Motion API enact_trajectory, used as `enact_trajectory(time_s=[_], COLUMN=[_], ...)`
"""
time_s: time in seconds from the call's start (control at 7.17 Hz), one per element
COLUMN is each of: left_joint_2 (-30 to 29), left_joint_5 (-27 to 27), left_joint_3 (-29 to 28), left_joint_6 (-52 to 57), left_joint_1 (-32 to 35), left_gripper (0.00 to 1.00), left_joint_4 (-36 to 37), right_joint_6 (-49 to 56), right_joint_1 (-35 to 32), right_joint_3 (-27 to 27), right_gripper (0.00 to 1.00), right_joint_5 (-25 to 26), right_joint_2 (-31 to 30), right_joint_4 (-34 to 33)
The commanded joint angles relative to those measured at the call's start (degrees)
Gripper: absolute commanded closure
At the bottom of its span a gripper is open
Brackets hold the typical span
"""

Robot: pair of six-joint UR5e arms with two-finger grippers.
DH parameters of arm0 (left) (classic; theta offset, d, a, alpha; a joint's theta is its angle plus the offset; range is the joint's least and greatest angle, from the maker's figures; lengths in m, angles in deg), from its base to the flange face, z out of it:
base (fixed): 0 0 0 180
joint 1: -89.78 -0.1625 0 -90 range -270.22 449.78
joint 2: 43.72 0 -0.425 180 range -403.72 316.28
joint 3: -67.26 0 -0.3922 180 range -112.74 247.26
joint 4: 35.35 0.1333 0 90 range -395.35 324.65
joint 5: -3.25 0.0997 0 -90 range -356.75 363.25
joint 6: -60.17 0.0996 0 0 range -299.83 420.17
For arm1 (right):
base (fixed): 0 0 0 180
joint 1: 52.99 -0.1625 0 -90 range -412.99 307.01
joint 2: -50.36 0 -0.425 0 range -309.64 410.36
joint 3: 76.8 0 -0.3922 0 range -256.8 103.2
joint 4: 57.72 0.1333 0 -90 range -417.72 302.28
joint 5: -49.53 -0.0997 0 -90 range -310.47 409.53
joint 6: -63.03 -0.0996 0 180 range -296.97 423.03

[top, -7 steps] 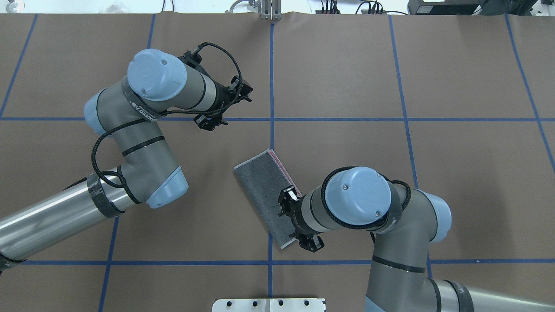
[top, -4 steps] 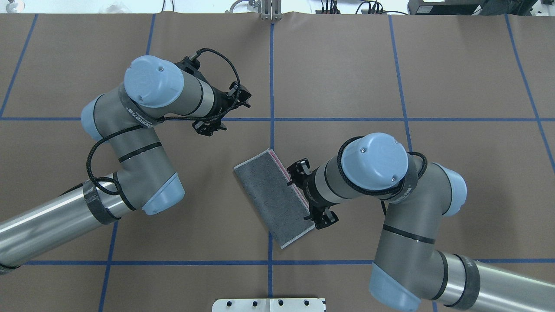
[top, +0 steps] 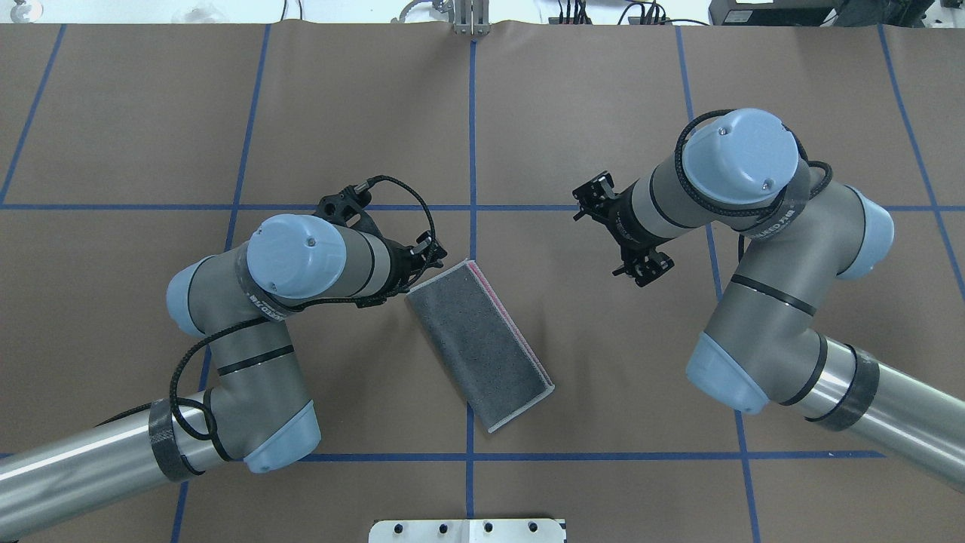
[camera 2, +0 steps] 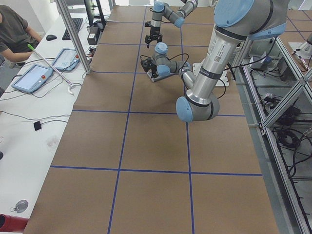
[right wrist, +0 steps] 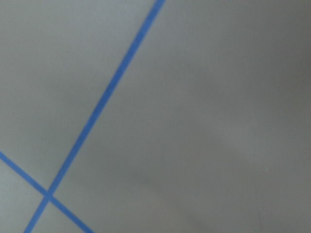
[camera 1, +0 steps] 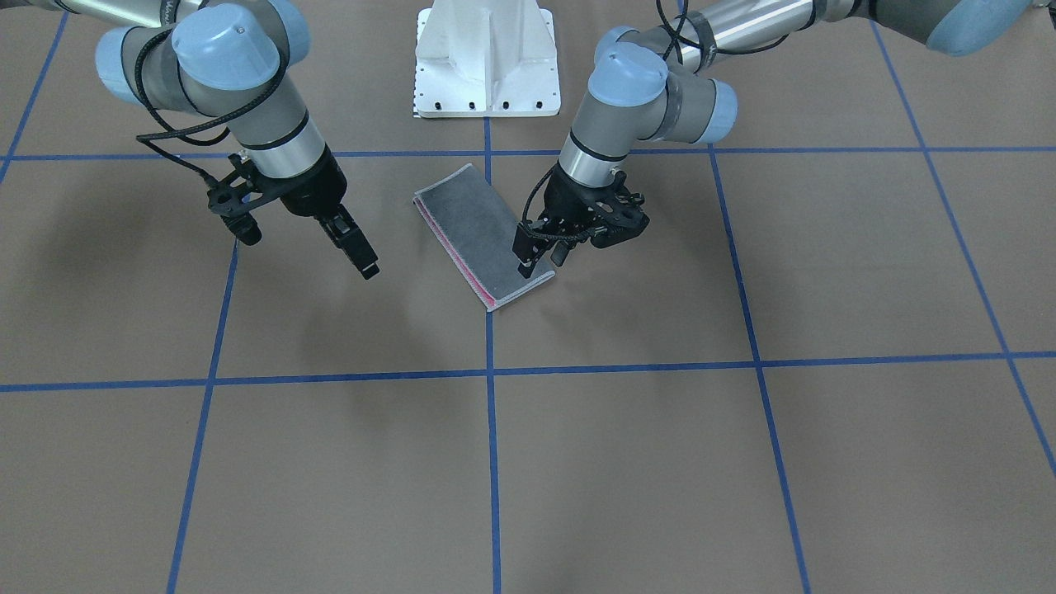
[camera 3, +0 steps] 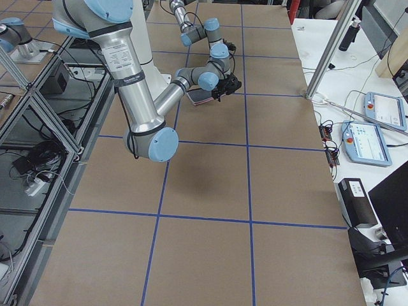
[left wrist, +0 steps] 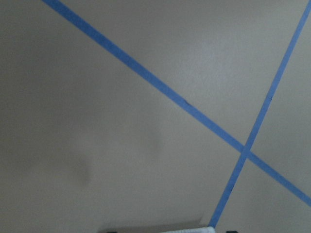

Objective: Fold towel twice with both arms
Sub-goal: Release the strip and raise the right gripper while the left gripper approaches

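The towel lies folded once into a long rectangle, grey face up, with pink layered edges along its right side; it also shows in the front view. My left gripper is open and empty, its fingertips close over the towel's far left corner, by the folded edge. I cannot tell whether they touch it. In the overhead view the left wrist hides the fingers. My right gripper is open and empty, raised well off to the towel's right. The right wrist sits beyond the tape cross line.
The brown table is marked by blue tape grid lines. The white pedestal base stands at the robot's edge. In the left side view, an operator's desk with tablets and an aluminium post border the left side.
My right gripper has left the towel and swung away to the right and farther out. My left arm has moved in to the towel's far left corner. The towel has not moved.
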Motion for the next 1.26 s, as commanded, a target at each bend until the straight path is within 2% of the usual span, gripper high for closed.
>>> enact_trajectory(time_s=[0.0, 0.28, 0.7, 1.12], left_joint_2=[0.15, 0.15, 1.29, 1.21], left_joint_5=[0.98, 1.06, 0.98, 0.98], left_joint_3=[-0.35, -1.06, -1.58, -2.02], left_joint_6=[1.51, 1.95, 2.39, 2.39], left_joint_1=[-1.7, -2.15, -2.5, -2.5], left_gripper=[0.47, 0.51, 0.52, 0.58], left_joint_4=[0.49, 0.59, 0.67, 0.67], right_joint_6=[1.13, 1.05, 1.13, 1.13], right_joint_1=[-0.57, -0.57, -0.57, -0.66], right_joint_3=[-0.55, -0.64, -1.6, -1.52], right_gripper=[0.0, 0.0, 0.0, 0.0], right_joint_5=[-0.12, -0.12, -0.21, -1.43], right_joint_2=[-0.02, -0.02, -0.19, -0.54], right_joint_4=[0.16, 0.16, 0.42, 0.6])
